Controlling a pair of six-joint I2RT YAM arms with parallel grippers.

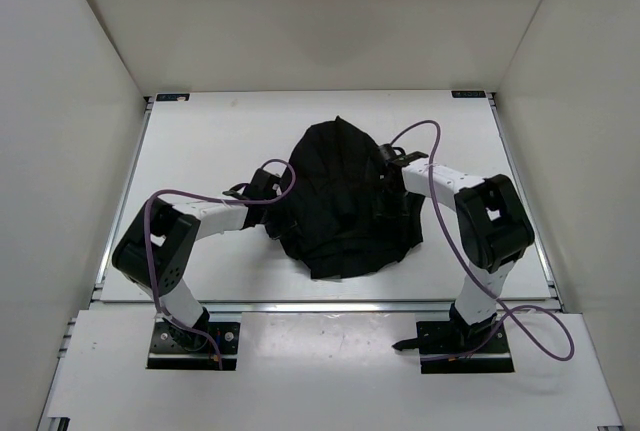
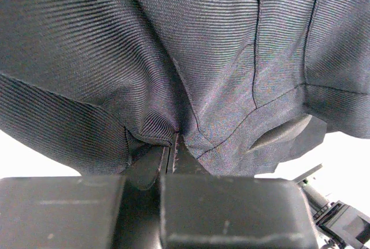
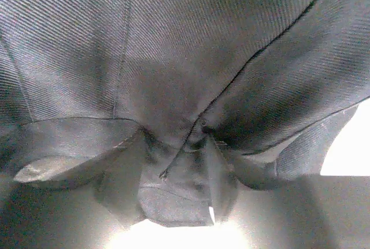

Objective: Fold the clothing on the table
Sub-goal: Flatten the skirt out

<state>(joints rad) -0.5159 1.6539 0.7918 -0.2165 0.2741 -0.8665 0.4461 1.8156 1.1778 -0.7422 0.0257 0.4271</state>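
Left gripper [image 2: 172, 152] clamped tight on a pinch of the clothing [image 1: 335, 201], left of center in the top view. Right gripper partly open, buried against the fabric's right edge. Black heap bunched up mid-frame on the white table [image 1: 200, 141].

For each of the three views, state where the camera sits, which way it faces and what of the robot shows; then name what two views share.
Top external: above and behind the bases, looking down on the table; shows both arms, left gripper and right gripper at the clothing.
Left wrist: on the left arm, looking along its fingers, which pinch the clothing.
Right wrist: on the right arm, close against the clothing; its own fingers show, partly open.
Shared: both wrist views are filled by the clothing's ribbed weave.
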